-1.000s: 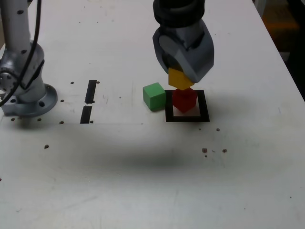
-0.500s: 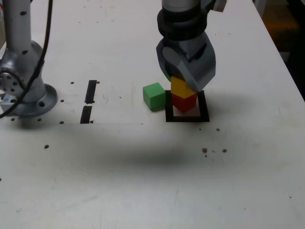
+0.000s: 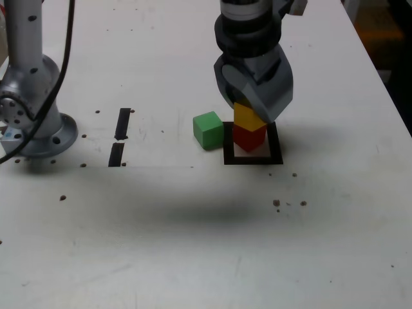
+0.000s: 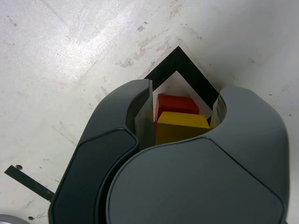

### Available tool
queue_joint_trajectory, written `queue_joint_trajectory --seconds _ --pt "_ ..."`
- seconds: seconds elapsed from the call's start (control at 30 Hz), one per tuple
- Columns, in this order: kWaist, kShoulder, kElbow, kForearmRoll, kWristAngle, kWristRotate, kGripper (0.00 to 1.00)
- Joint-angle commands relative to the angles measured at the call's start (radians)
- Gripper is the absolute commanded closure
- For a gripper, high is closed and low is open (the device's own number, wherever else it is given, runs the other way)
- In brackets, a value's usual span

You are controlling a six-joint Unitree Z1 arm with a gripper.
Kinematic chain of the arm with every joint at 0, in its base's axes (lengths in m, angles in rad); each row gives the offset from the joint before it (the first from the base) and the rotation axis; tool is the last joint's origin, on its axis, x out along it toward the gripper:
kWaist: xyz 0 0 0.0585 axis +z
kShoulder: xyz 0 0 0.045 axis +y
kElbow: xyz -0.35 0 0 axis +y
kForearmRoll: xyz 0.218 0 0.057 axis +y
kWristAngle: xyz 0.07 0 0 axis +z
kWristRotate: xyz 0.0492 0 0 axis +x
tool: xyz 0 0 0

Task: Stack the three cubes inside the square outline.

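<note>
In the exterior view the yellow cube sits squarely on the red cube, which stands inside the black tape square outline. My gripper points down over the pair, its jaws close against the yellow cube's two sides. The wrist view shows the yellow cube between the fingers of the gripper, the red cube beneath it and a corner of the square outline beyond. The green cube rests on the table just outside the outline, on its exterior-view left.
Two short black tape strips lie towards the exterior view's left of the green cube. The arm's grey base is bolted at the far left. The table's edge runs down the right side.
One second ago the yellow cube hung tilted in the gripper just above the red cube. It now sits level on the red cube, and the gripper has lowered slightly with it.
</note>
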Motion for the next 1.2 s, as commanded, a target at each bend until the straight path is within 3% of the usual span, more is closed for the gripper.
queue_joint_trajectory --seconds 0.0,0.5,1.17 --pt "-0.001 0.001 0.003 -0.006 0.002 -0.002 0.82" --pt "-0.001 -0.002 0.023 -0.016 0.01 -0.015 0.44" --pt "-0.001 -0.051 0.033 0.019 0.004 -0.023 0.34"
